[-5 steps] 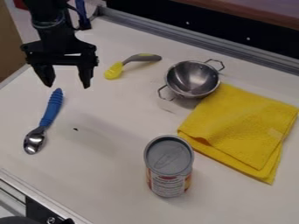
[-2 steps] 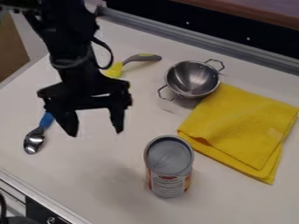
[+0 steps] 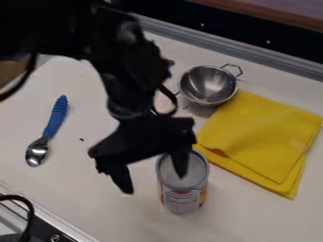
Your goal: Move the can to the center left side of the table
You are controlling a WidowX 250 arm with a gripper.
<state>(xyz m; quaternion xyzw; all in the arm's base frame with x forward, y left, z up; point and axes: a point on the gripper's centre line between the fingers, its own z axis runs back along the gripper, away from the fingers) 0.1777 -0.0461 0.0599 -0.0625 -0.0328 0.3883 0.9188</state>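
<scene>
Camera view: on the desk (image 3: pixel 95 201), a tin can (image 3: pixel 183 198) stands upright. Beside and above it hangs the hand (image 3: pixel 154 183), fingers spread apart, one tip overlapping the can's top in view, the other left of the can; whether they touch it, I cannot tell. Farther back, left of the can, lies a blue-handled spoon (image 3: pixel 55 117); beyond the can to the right, a folded yellow cloth (image 3: pixel 259 137); farthest beyond it, a metal bowl (image 3: pixel 208 85).

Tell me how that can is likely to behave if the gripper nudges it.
The can stands upright and is about as tall as wide, but a high push might still tip it. Its rigid-looking metal wall probably won't give much, and its round side could roll if it fell.
</scene>
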